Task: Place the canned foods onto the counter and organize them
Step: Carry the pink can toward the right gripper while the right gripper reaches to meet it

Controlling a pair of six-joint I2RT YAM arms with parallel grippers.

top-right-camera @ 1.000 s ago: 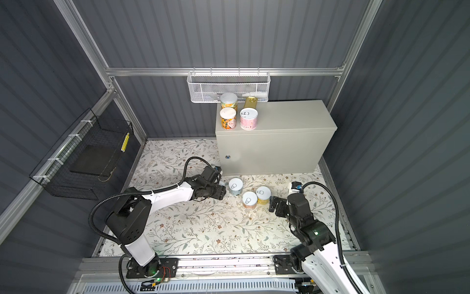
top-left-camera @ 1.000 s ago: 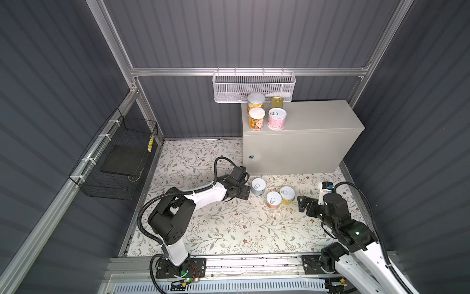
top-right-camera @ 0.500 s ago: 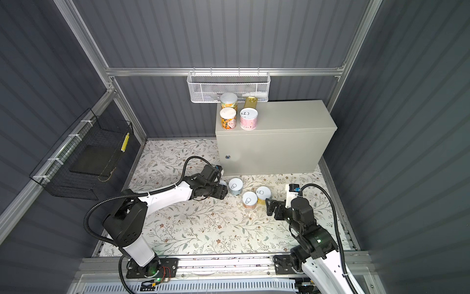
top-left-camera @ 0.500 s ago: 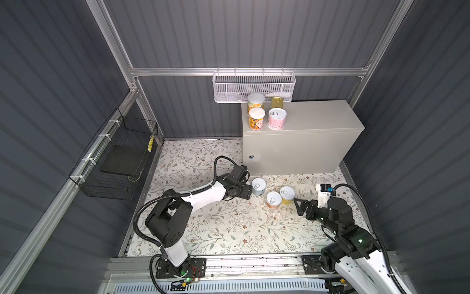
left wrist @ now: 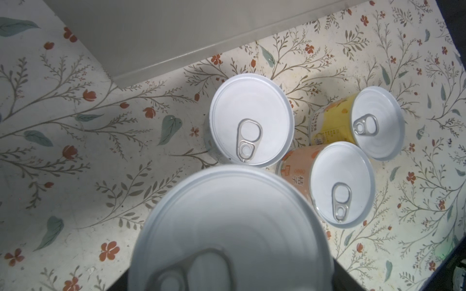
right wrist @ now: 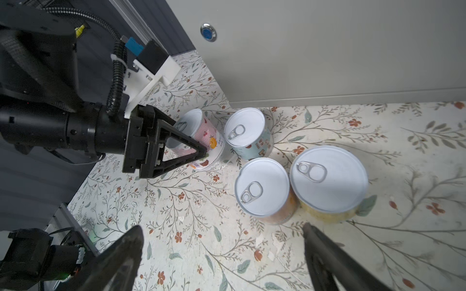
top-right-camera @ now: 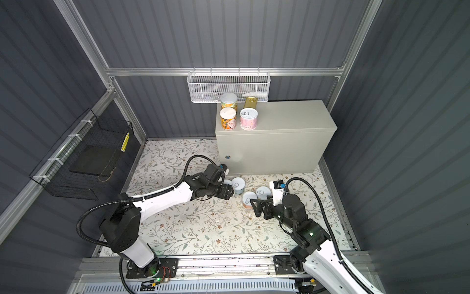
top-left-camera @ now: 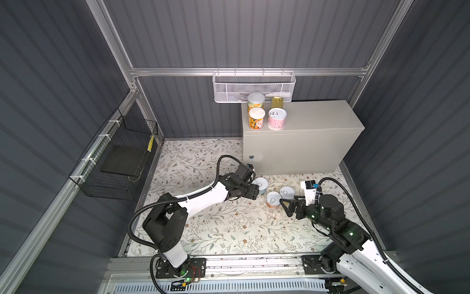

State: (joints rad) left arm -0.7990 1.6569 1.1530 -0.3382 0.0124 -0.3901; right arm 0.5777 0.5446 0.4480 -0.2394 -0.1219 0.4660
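Right wrist view: my right gripper (right wrist: pixel 222 228) is closest. Its fingers are spread wide with nothing in them. Just past the tips stand the peach can (right wrist: pixel 262 186) and the yellow can (right wrist: pixel 329 175), right next to each other. A bit farther is the blue can (right wrist: pixel 245 128). Beside it my left gripper (right wrist: pixel 191 139) squeezes the tilted pink can (right wrist: pixel 214 143) by its sides. I cannot tell if that can is off the flowery floor (right wrist: pixel 201 252) yet.

Farthest back is the counter (top-left-camera: pixel 318 114), the big grey box. In a top view, four cans are already put away at the left end of its top. They are the front orange can (top-left-camera: pixel 256 118), the back orange can (top-left-camera: pixel 255 100), the upright pink can (top-left-camera: pixel 276 118) and the gold tin (top-left-camera: pixel 277 101).

So I count eight. Four are up and four are still down, and one of those is in my hand. I think the job is about half done. The rest of the counter top is bare, so there is room for more.
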